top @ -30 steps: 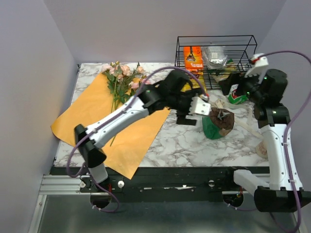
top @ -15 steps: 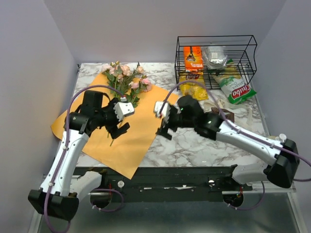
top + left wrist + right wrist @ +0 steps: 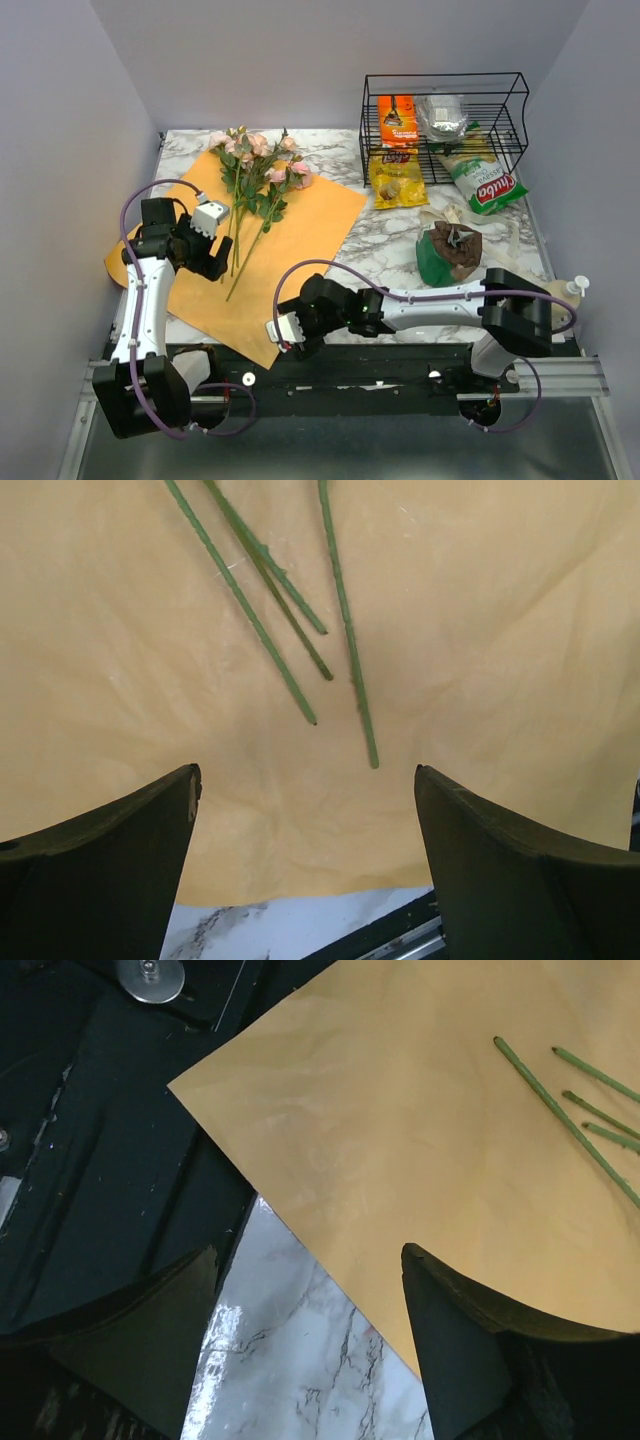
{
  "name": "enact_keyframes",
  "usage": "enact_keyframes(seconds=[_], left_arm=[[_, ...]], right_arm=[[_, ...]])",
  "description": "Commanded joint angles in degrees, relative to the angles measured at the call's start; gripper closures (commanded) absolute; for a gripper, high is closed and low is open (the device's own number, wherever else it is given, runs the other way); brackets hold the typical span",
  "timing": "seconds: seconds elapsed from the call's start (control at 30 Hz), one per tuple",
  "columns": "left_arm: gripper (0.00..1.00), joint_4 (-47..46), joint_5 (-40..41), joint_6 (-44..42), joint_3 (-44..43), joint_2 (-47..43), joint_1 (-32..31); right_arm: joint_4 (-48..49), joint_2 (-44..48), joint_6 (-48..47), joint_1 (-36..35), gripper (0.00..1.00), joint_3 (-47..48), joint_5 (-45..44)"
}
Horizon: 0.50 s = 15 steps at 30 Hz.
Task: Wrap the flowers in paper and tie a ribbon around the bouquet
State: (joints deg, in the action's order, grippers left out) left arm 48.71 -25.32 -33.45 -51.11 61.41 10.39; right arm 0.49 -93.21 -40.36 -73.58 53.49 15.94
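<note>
At the left, the left tool (image 3: 305, 780) is held over the left part of the paper (image 3: 300, 230), its fingers spread wide with nothing between them. In the left wrist view the cut ends of the stems (image 3: 345, 610) are seen just ahead of the gap. They lie flat on the orange sheet and are touched by neither finger.

The paper is laid diagonally across the left half of the bench (image 3: 400, 290). Its near corner is seen past the bench's front edge, over the dark frame (image 3: 100, 1160) below. The flowers (image 3: 255, 160) are laid on the far part of the sheet, with the pink and cream heads over its far edge and the stems pointed toward the near side. The sheet is unfolded and the flowers are unwrapped.

Further right, the right tool (image 3: 308, 1252) is held low at the paper's near corner. Its fingers are likewise set wide apart and nothing is gripped. The sheet is not touched.

On the right half of the bench a green and brown bundle (image 3: 448, 255) is seen, with the ribbon (image 3: 514, 238) lying loose just to its right. At the far right a wire basket (image 3: 445, 75) is stood, holding an orange packet (image 3: 398, 120) and a silvery bag (image 3: 443, 115). A yellow packet (image 3: 397, 180) and a green and white bag (image 3: 485, 185) are laid in front of it.
</note>
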Motion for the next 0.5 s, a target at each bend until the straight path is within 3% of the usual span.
enact_keyframes(seconds=[0.0, 0.17, 0.47], left_arm=[[0.13, -8.1, 0.5, 14.6, -0.5, 2.7, 0.7], [0.25, -13.2, 2.7, 24.5, -1.4, 11.4, -1.9], [0.3, -21.2, 13.2, 33.1, -4.3, 23.7, -7.1]], right_arm=[[6.9, -3.9, -4.9, -0.4, 0.19, 0.4, 1.4], [6.9, -7.8, -7.3, -2.6, 0.2, 0.4, -0.9], [7.6, -13.6, -10.0, -6.4, 0.19, 1.1, -5.0]])
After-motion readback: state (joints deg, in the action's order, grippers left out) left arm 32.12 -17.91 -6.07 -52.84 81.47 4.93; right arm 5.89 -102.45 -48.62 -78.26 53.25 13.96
